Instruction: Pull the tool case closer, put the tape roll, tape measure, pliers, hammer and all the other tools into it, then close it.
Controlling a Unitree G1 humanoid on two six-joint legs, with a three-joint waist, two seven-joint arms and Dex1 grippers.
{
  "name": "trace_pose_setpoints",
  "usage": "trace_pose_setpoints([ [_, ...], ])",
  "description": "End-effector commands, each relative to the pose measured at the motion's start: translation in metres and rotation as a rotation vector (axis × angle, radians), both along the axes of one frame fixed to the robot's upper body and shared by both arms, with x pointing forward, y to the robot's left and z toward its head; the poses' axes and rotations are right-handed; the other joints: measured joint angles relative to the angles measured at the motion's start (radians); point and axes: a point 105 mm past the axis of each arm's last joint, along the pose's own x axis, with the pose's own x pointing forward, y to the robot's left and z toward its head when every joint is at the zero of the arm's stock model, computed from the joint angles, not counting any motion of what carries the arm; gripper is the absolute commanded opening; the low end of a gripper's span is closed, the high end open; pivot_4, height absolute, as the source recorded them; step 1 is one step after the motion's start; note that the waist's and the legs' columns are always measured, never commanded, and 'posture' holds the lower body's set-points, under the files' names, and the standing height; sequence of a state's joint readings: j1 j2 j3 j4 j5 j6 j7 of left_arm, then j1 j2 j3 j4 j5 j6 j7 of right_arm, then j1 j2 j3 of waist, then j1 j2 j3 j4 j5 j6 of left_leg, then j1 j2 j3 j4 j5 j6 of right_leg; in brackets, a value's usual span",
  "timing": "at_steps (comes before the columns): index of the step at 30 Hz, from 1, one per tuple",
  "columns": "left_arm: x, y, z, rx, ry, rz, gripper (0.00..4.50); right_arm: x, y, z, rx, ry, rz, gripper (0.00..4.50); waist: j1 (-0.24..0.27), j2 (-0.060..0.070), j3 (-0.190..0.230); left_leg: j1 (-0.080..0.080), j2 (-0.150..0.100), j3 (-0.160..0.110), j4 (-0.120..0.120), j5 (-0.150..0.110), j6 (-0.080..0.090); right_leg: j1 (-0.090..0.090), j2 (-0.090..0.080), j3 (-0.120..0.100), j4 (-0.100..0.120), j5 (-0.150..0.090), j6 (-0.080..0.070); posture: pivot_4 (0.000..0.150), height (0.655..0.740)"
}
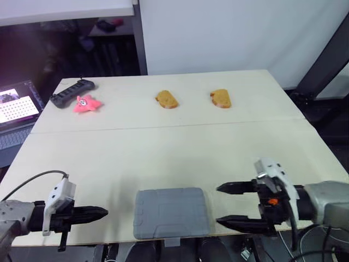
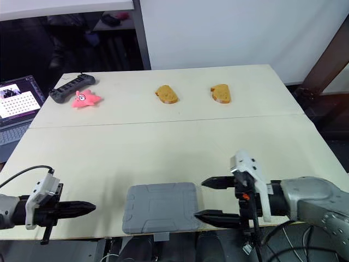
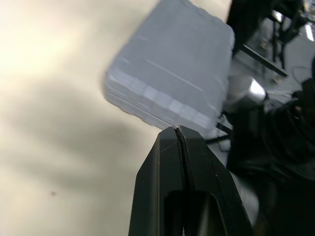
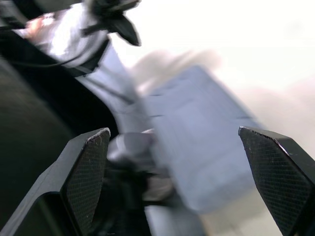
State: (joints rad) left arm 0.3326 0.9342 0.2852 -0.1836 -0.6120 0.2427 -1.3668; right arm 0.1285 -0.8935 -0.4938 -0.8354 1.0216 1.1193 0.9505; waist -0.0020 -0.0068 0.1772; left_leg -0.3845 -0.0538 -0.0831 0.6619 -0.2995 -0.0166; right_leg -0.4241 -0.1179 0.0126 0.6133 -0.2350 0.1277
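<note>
Nearby, ribbed grey plastic tool case [image 1: 171, 212]

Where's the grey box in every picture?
Left eye view: grey case at the table's near edge, between left claw and right claw.
Right eye view: grey case in the same place.
Left wrist view: grey case just beyond the shut left claw.
Right wrist view: grey case beyond the open right claw.
Shared landmark: the cream table under it.

At near edge of table [image 1: 163, 153]: tool case [image 1: 172, 213], between left end effector [image 1: 104, 212] and right end effector [image 1: 218, 204].
</note>
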Motion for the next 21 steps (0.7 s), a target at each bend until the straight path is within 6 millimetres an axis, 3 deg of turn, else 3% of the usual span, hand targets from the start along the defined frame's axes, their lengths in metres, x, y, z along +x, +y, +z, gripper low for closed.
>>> trace_pose_setpoints([
  [1, 0.007, -0.002, 0.01, 0.02, -0.095, -0.005, 0.0, 0.007, -0.018, -0.006, -0.115, -0.146, -0.039, 4.43, 0.008, -0.001, 0.0, 0.0, 0.0, 0.0, 0.0, 0.0, 0.0, 0.0, 0.0, 0.0, 0.0, 0.001, 0.002, 0.15, 0.74],
  [10, 0.017, 0.002, 0.015, 0.038, -0.154, 0.002, 0.0, 0.015, -0.047, -0.031, -0.235, -0.273, -0.026, 4.43, 0.013, -0.002, -0.001, 0.0, 0.0, 0.001, 0.001, 0.0, 0.0, 0.0, 0.0, 0.0, 0.0, 0.001, 0.002, 0.15, 0.74],
  [21, 0.019, 0.002, 0.016, 0.04, -0.177, 0.007, 0.0, 0.016, -0.047, -0.037, -0.231, -0.27, -0.005, 4.43, 0.014, -0.002, -0.001, 0.0, 0.0, 0.0, 0.001, 0.0, 0.0, 0.0, 0.0, 0.001, 0.001, 0.001, 0.0, 0.15, 0.74],
])
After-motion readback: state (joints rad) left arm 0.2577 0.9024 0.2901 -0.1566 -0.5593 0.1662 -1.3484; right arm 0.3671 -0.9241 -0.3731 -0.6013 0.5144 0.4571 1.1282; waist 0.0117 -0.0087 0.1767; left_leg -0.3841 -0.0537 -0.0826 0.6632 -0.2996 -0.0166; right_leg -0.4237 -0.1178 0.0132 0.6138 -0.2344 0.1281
